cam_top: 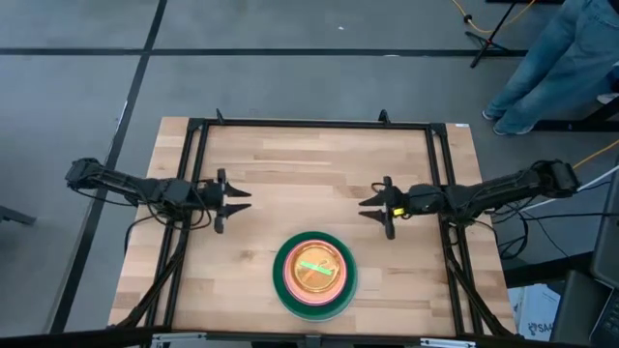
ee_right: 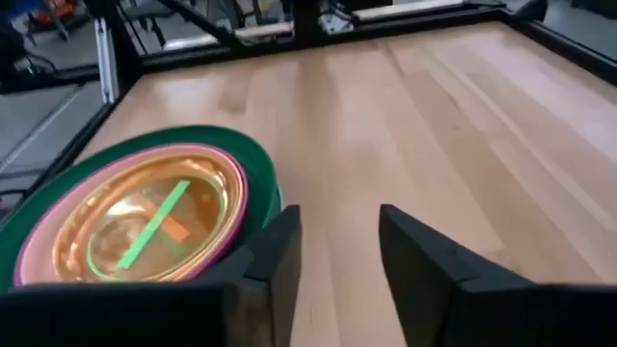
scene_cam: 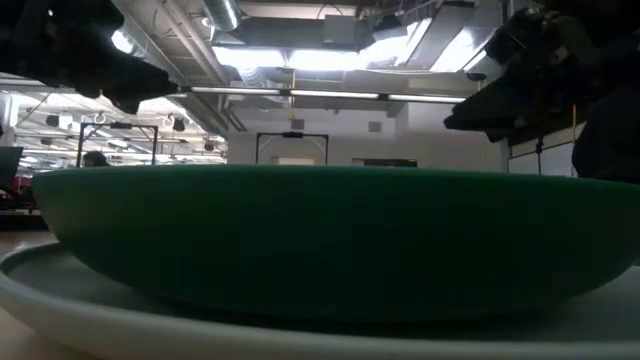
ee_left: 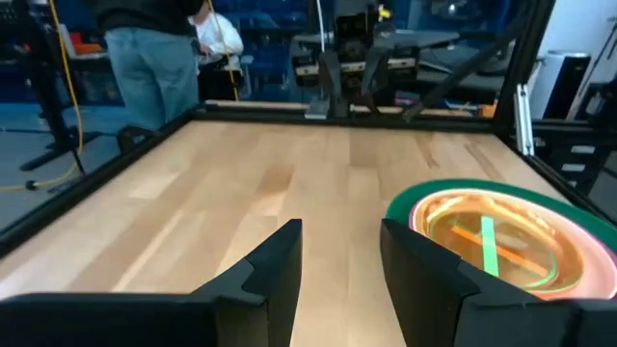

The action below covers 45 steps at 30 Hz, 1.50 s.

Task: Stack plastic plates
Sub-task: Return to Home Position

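Plastic plates (cam_top: 314,274) all nested in 1 stack.

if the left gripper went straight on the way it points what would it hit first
Probably the right gripper, facing the left gripper across the table; the plate stack sits off that line. Depth is uncertain.

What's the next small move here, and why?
Probably retract both arms to their rest pose. The plates sit nested in one stack on the table, and no loose plate shows. The left gripper and right gripper hang open and empty, clear of the stack on either side.
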### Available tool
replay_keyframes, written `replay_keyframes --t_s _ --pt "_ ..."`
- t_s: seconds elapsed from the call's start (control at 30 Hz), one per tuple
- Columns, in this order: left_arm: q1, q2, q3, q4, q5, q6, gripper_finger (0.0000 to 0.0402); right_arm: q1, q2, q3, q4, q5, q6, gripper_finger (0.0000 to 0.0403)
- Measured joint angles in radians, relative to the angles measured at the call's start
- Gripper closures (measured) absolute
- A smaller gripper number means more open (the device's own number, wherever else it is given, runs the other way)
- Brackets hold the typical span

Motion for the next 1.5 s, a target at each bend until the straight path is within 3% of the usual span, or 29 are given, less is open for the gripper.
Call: replay_keyframes --t_s 0.3,0.57,0.8,1.17,1.5 --pt "0.0 -0.152 0.0 -0.147 -0.048 0.017 0.0294 -0.007 -0.284 -0.148 0.002 0.05 0.003 0.0351" --pt "0.0 -0.266 -0.061 -0.167 -0.033 0.031 0.0327 -0.007 -0.512 -0.242 0.007 0.071 -0.04 0.0397" --pt "-0.009 -0.378 -0.092 -0.151 0.003 0.063 0.0342 -0.007 -0.663 -0.286 -0.059 0.085 -0.06 0.0398" --pt "-0.017 -0.376 -0.093 -0.077 -0.015 0.071 0.0344 -0.007 -0.779 -0.286 -0.071 0.06 -0.169 0.0398" --pt "-0.018 -0.376 -0.108 -0.089 -0.024 0.077 0.0344 -0.007 -0.944 -0.285 -0.295 0.069 -0.13 0.0397"
